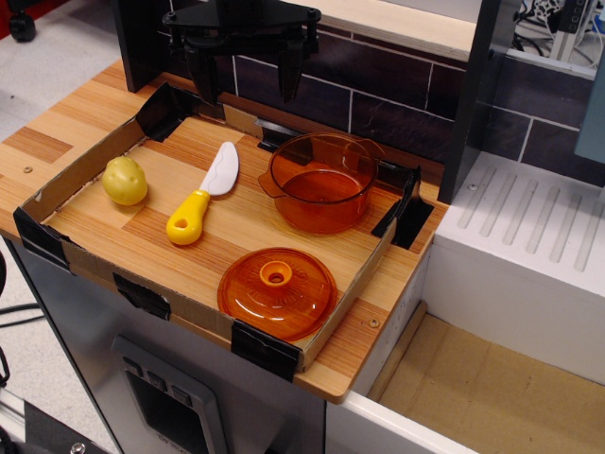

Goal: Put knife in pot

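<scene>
The knife (204, 196) lies flat on the wooden board, white blade pointing to the back, yellow handle toward the front. The translucent orange pot (319, 182) stands upright and empty to the right of the knife, near the back of the tray. My black gripper (244, 68) hangs open at the top of the view, above the back edge of the tray, behind the knife and left of the pot. Its two fingers are spread apart and hold nothing.
A flat orange lid with a knob (277, 292) lies at the front of the tray. A round yellow potato toy (125, 181) sits at the left. A low cardboard rim (79, 168) with black tape corners surrounds the board. A white sink-like unit (529, 255) stands to the right.
</scene>
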{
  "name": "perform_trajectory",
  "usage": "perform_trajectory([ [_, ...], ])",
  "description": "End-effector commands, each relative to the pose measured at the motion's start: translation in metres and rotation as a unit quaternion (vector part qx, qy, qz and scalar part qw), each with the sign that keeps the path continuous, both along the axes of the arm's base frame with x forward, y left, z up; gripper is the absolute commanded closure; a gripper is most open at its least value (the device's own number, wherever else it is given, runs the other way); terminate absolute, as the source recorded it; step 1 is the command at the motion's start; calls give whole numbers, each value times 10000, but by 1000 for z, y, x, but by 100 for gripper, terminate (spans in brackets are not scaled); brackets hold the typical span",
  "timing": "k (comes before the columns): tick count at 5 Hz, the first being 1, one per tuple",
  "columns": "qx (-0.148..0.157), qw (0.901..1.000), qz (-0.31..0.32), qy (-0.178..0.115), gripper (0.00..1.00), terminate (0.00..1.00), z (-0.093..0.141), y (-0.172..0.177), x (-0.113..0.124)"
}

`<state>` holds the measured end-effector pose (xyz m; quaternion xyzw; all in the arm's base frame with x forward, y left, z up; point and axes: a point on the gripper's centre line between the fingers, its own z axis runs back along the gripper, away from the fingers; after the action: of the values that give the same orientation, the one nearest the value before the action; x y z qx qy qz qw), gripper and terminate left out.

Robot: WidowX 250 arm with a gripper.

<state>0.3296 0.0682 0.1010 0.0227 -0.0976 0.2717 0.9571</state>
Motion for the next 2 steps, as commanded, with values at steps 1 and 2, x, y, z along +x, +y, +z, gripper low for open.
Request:
perform_trajectory([
  [1, 0, 10000, 0, 0, 0, 0, 0, 0, 0],
  [2, -90, 9996, -249, 49, 0, 0, -5, 12, -23],
])
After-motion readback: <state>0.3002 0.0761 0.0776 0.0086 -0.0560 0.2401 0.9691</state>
